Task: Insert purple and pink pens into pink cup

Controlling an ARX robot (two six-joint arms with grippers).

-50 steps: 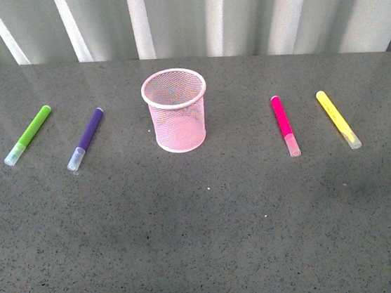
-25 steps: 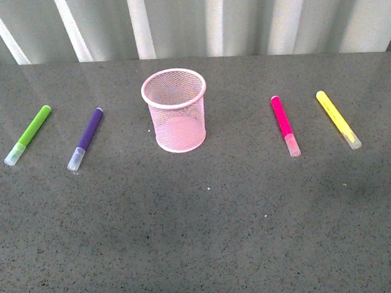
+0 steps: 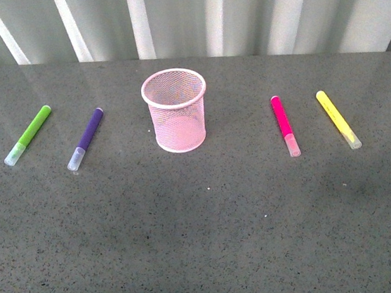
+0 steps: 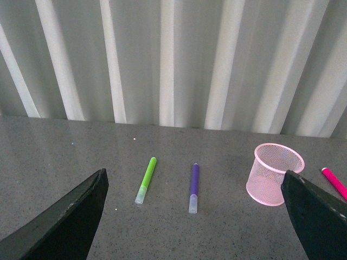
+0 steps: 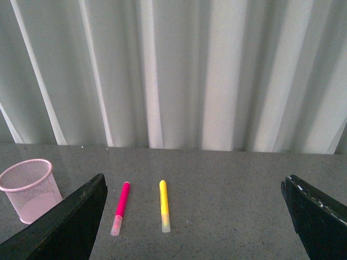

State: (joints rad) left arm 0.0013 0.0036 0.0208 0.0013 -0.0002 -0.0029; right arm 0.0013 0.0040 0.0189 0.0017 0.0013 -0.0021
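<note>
The pink cup (image 3: 177, 120) stands upright at the middle of the grey table, and nothing shows inside it. The purple pen (image 3: 86, 138) lies to its left and the pink pen (image 3: 284, 125) to its right, both flat with clear caps toward me. Neither arm shows in the front view. In the left wrist view my left gripper (image 4: 193, 179) is open, well back from the purple pen (image 4: 193, 184) and the cup (image 4: 274, 173). My right gripper (image 5: 193, 181) is open too, with the pink pen (image 5: 121, 207) and the cup (image 5: 30, 189) far ahead of it.
A lime-green marker (image 3: 27, 134) lies left of the purple pen. A yellow marker (image 3: 338, 118) lies right of the pink pen. A ribbed white wall (image 3: 236, 7) runs along the table's far edge.
</note>
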